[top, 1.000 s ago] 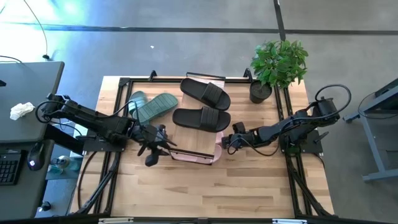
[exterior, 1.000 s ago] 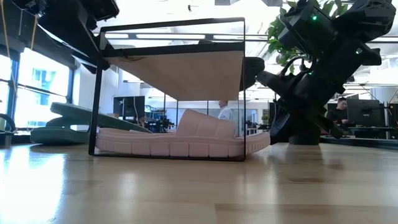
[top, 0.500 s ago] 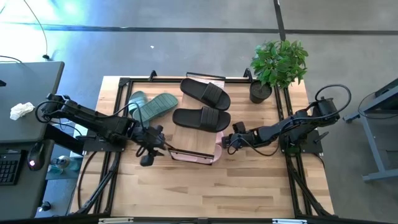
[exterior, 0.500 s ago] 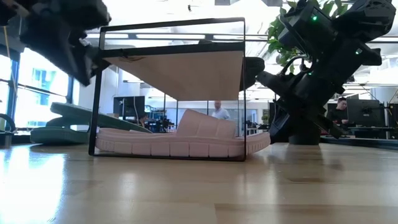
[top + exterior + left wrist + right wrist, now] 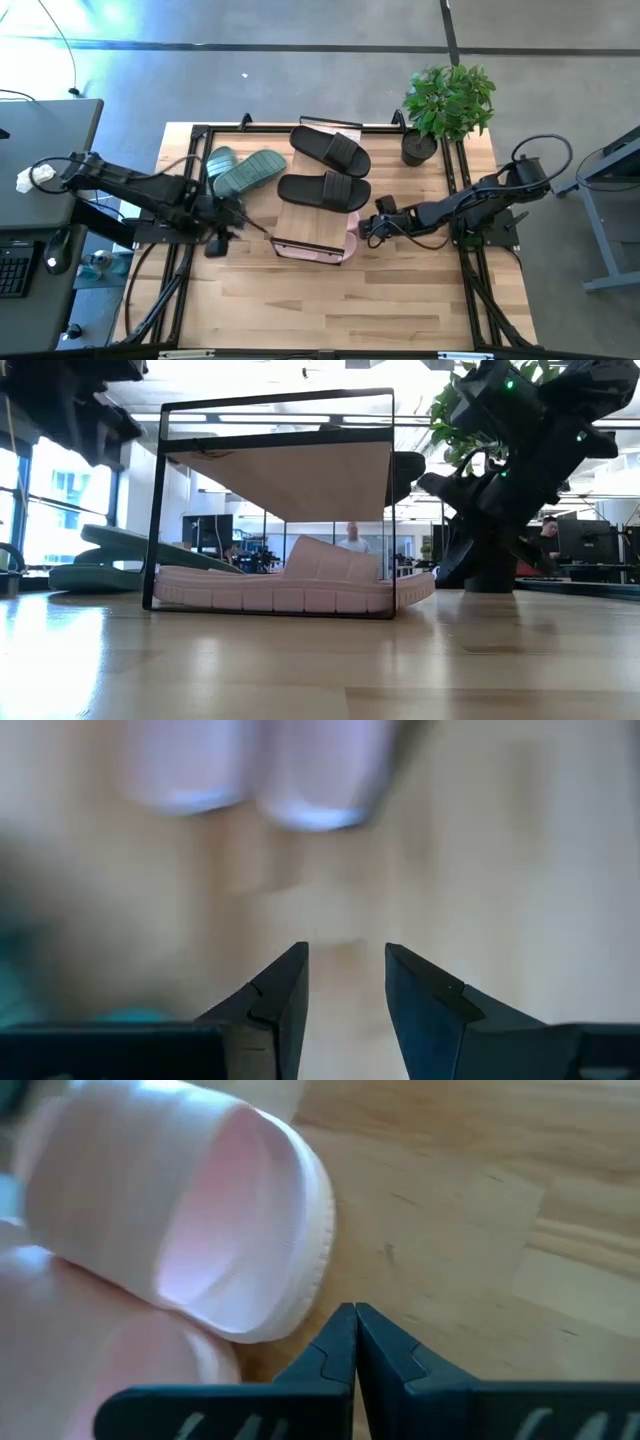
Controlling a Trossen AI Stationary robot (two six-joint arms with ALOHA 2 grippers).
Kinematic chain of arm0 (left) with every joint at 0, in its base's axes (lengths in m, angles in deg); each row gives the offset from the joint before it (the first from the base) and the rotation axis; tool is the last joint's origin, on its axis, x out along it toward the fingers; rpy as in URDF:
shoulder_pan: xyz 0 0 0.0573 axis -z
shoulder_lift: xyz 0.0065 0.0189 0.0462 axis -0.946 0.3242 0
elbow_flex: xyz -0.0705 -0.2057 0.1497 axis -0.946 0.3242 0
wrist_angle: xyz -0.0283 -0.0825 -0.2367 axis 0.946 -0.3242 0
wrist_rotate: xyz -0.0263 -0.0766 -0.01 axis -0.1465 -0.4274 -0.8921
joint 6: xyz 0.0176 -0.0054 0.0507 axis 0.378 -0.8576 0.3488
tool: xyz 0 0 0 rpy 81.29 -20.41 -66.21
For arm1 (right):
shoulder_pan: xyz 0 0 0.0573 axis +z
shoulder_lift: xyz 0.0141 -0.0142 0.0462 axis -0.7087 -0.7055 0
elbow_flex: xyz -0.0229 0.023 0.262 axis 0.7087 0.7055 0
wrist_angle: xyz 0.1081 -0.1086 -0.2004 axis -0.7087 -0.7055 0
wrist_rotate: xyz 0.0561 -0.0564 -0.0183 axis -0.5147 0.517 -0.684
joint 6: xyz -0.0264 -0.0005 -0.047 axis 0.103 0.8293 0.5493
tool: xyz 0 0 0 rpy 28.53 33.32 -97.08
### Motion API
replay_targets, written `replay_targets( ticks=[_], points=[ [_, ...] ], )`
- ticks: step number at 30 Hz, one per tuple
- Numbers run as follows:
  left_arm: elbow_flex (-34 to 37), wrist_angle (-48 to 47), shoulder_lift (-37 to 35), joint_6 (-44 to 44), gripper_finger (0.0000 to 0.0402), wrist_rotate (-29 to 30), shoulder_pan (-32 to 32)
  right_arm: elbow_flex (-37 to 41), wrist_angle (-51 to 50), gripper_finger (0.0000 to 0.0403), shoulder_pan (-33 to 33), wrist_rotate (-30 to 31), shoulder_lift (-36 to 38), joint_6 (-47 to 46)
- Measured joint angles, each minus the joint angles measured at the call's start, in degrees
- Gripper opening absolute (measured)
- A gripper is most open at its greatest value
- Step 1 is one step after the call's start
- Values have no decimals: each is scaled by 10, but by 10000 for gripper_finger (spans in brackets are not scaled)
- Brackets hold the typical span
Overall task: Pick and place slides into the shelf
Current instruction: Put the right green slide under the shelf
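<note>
Right gripper (image 5: 366,229) is low on the table with its fingers pressed tight together, nothing between them. In its wrist view the fingertips (image 5: 353,1342) meet in a clean line just beside the rounded end of a pale pink slide (image 5: 200,1230), and I can't tell whether they touch the rubber. From above, that gripper sits at the right end of the shelf (image 5: 312,222), next to the pink sole poking out from under the plank.

Over to the left gripper (image 5: 218,240): fingers spread a little, a clear gap between them, and they hold nothing. It hangs over bare wood to the left of the shelf, apart from it, just in front of the green slides (image 5: 240,170).

Now the slides themselves. The low view shows a pale pink slide (image 5: 290,585) lying flat on the table inside the shelf's black frame (image 5: 155,510), under the plank, its end sticking out on the right side. Two black slides (image 5: 325,170) sit on top: one lies across the plank, the other lies at the back edge. The green pair lies on the table behind and to the left of the shelf, overlapping each other.

A potted plant (image 5: 445,105) stands at the table's far right corner.
</note>
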Motion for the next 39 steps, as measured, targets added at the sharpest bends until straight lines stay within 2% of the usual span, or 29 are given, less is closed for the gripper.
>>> replay_targets(
  ticks=[3,6,12,15,21,25,29,35,39],
  points=[
    [-47,-101,-7,-13,117,134,0,0,-20,0,1,3,22,8],
    [-70,-154,-7,10,117,240,0,0,-45,0,7,10,44,14],
    [-37,-153,8,137,117,329,0,0,-122,0,36,34,84,14],
    [-10,-132,23,136,117,341,-1,0,-150,0,53,47,101,14],
    [9,-75,72,133,118,311,0,0,-171,0,73,70,117,14],
    [9,-65,117,91,118,309,0,0,-176,0,75,67,122,15],
    [9,-78,182,38,124,332,-1,0,-175,0,75,70,124,33],
    [8,-84,276,-78,188,342,0,0,-175,0,75,70,123,47],
    [8,-86,291,-160,239,326,0,0,-174,0,75,60,123,55]
  ],
)
